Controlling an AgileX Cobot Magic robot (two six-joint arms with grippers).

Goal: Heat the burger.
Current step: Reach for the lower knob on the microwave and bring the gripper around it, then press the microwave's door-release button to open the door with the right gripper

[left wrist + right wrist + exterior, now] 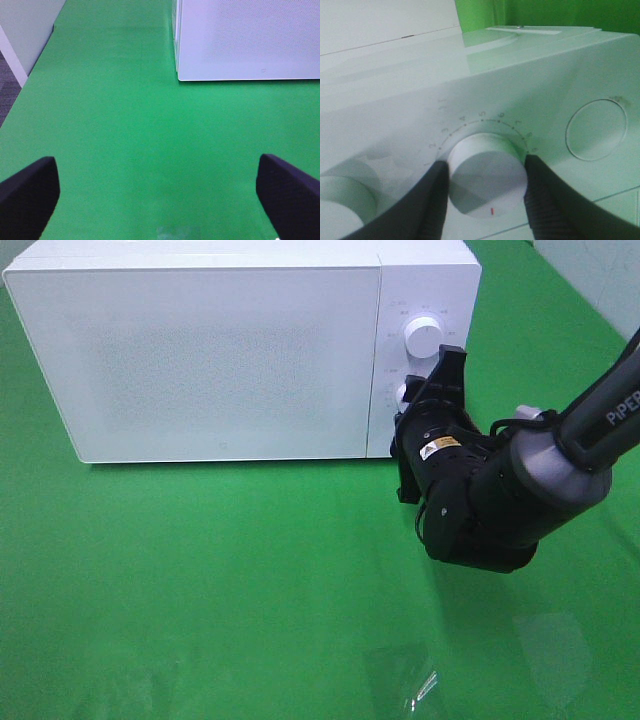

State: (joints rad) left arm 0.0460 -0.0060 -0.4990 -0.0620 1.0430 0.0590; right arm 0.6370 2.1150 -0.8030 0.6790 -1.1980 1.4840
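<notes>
The burger is hidden; no view shows it. The white microwave (pixel 200 350) stands at the back of the green table with its door closed. My right gripper (pixel 410 400) reaches to its control panel and is shut on the lower timer knob (pixel 487 180), one dark finger (pixel 432 205) pressing each side of it. The upper knob (pixel 421 337) is untouched. My left gripper (pixel 160 200) hangs open over bare green cloth, in front of the microwave's left corner (pixel 245 40), with nothing between its fingers.
A round push button (pixel 596 130) sits on the panel beside the held knob. A grey wall and floor edge (pixel 20 55) border the table on the left arm's side. Green cloth (pixel 220 580) spreads in front of the microwave.
</notes>
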